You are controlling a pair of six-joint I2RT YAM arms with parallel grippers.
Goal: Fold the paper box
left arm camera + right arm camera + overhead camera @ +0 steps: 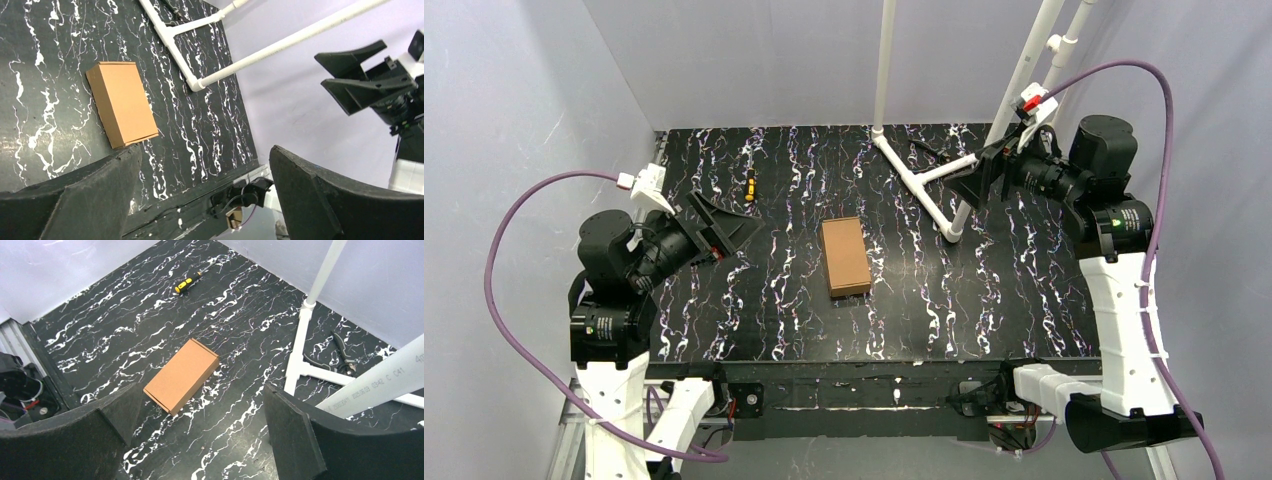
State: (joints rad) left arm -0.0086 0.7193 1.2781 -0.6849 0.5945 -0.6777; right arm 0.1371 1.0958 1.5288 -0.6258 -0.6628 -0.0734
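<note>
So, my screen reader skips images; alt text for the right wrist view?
A closed brown paper box lies flat on a black marbled table, framed by the open right hand. A yellow-handled screwdriver and white pipes sit beyond.

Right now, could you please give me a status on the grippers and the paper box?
Left gripper open, right gripper open, both empty. Paper box folded shut, lying free. Nothing blocking it.

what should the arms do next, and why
Probably pull back to rest, not reach in: the paper box already lies closed on the table, and the left end effector and right end effector are open, well clear of it.
</note>
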